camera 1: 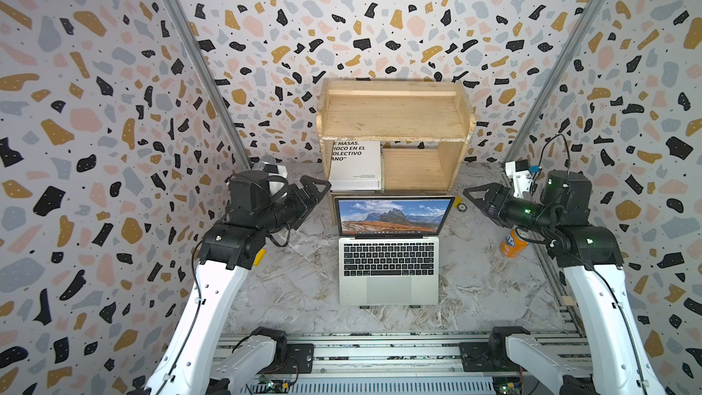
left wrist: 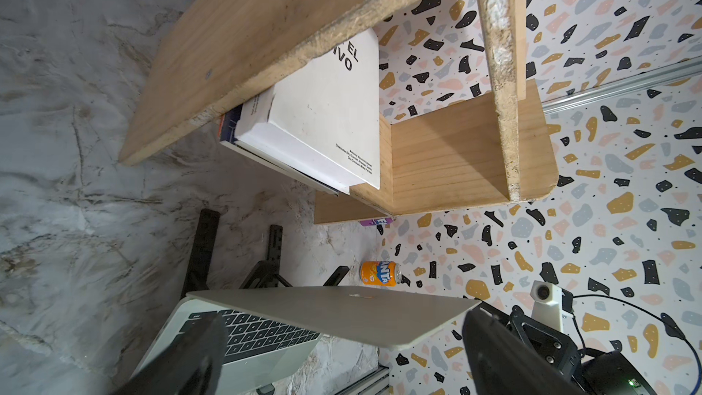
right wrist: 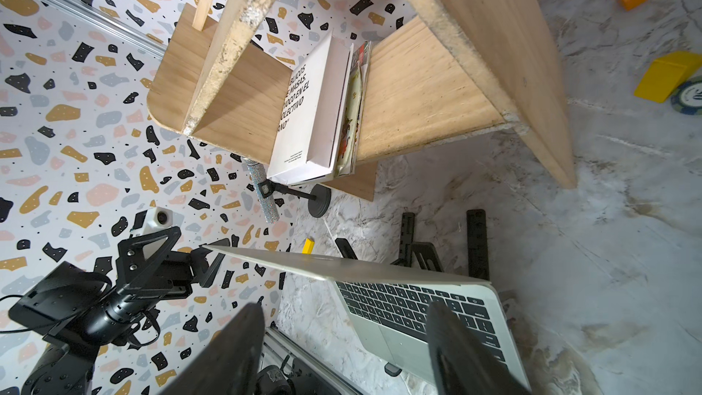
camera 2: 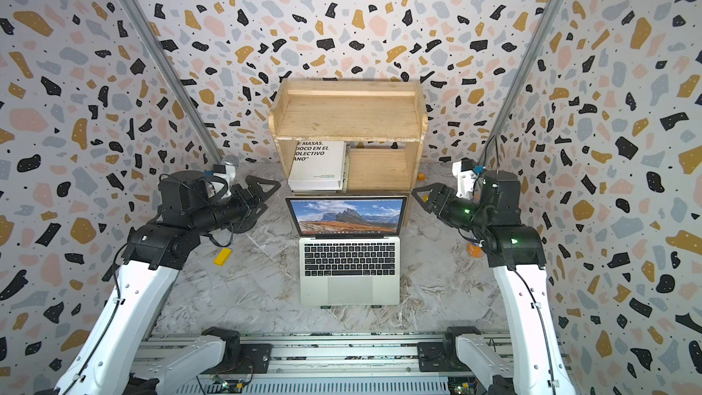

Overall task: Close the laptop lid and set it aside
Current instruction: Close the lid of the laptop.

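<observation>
Terrazzo-patterned walls [camera 1: 95, 108] enclosed a marble tabletop [camera 1: 296, 283]. The laptop [camera 1: 388, 260] sat open mid-frame in both top views, the laptop lid [camera 1: 393, 216] raised. Flanking the lid, the left gripper [camera 1: 321, 193] and right gripper [camera 1: 471, 197] gaped apart, both empty.

Laptop [camera 1: 388, 290] on a stand [right wrist: 476, 245] before the shelf [camera 1: 395, 115]; book [camera 1: 357, 169] in its lower level, left.

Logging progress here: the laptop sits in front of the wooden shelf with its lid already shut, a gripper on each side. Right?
No: the laptop lid stands open, its mountain picture showing in both top views. The laptop does sit before the wooden shelf, left gripper and right gripper flanking it.
</observation>
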`<action>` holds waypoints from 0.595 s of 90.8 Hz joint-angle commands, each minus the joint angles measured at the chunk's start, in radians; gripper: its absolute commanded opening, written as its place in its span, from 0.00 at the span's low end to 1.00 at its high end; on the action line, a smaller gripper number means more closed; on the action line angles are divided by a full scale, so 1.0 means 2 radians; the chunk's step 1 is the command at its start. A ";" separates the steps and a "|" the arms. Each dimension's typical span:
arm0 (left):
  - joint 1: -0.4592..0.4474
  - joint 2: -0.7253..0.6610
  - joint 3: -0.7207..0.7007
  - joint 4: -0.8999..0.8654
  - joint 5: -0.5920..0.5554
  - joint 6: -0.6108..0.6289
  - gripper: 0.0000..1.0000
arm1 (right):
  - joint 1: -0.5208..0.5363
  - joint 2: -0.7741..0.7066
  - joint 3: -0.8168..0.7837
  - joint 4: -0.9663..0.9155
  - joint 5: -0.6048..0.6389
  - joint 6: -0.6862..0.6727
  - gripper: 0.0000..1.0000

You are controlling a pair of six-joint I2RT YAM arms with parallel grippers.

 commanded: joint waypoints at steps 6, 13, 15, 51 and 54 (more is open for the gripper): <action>-0.009 0.005 0.006 0.028 -0.006 0.005 0.97 | 0.019 0.016 0.001 0.023 0.015 0.004 0.73; -0.014 0.010 0.008 0.030 -0.009 0.006 0.97 | 0.029 0.025 0.006 0.024 0.027 0.000 0.73; -0.016 0.013 0.010 0.030 -0.010 0.006 0.97 | 0.032 0.026 0.007 0.023 0.031 -0.001 0.73; -0.044 0.035 0.016 0.023 -0.019 0.026 0.94 | 0.065 0.063 0.024 0.018 0.063 -0.019 0.74; -0.047 0.036 0.015 0.023 -0.019 0.028 0.94 | 0.066 0.063 0.024 0.018 0.065 -0.019 0.74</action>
